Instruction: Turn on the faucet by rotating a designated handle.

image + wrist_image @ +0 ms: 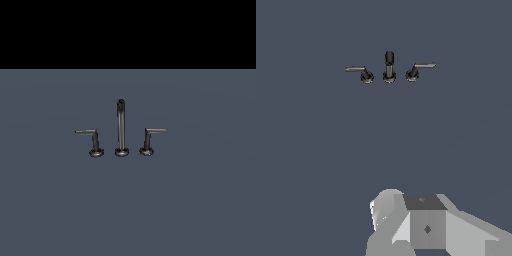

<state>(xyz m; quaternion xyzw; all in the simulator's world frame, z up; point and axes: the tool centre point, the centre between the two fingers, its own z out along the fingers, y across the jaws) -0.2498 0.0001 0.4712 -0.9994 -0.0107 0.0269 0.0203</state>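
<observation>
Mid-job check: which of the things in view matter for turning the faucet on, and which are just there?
For the job:
- designated handle, arm reaching to the exterior view's left
- tool, well short of the faucet; fingertips out of view

Just there:
- spout, tall and upright in the middle
- twin handle, arm reaching to the exterior view's right
- grey surface under them

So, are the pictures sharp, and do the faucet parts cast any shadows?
Exterior view: soft and coarse, flat lighting, the faucet casts no visible shadow on the grey surface; a black band fills the top. Wrist view: equally soft, no shadows either, only pale highlights on the designated handle.
</observation>
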